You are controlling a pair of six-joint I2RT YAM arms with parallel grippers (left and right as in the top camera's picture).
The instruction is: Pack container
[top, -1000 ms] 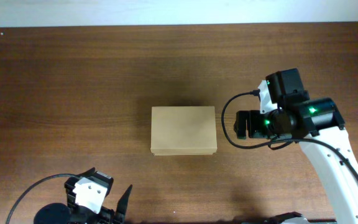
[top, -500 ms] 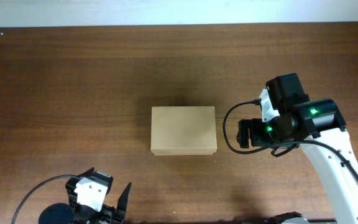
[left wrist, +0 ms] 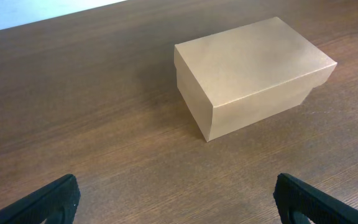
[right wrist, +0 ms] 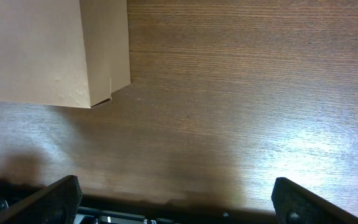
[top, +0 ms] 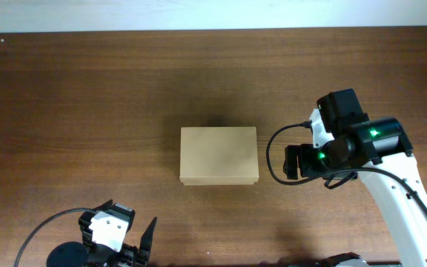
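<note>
— Since a second ago we see the right hand (top: 293, 162) has drawn back a little toward the near edge. In the last half second it has hardly shifted.

— And the left hand (left wrist: 176, 204)? We make it slightly lower at the near edge than before.

— Agreed. The container (top: 219, 154) has not moved. It sits in the middle of the desk (top: 87, 96), lid down flat on top.

— How do we read the hands?

— Both spread wide. In the left wrist view the two dark fingertips (left wrist: 50, 198) sit at the bottom corners with bare wood between them. The right wrist view shows the same, with one fingertip (right wrist: 51, 198) at each lower corner and nothing held between them.

— Where does the container lie for each?

— From the left wrist we see the whole box (left wrist: 253, 71) up and to the right, well apart from the fingers. From the right wrist only a corner of it (right wrist: 36, 50) shows at the upper left, resting on the desk.

— And from overhead?

— The right hand is just to the right of the box, level with its near half, not touching. The left hand is near the bottom edge, left of the box and well apart.
</note>
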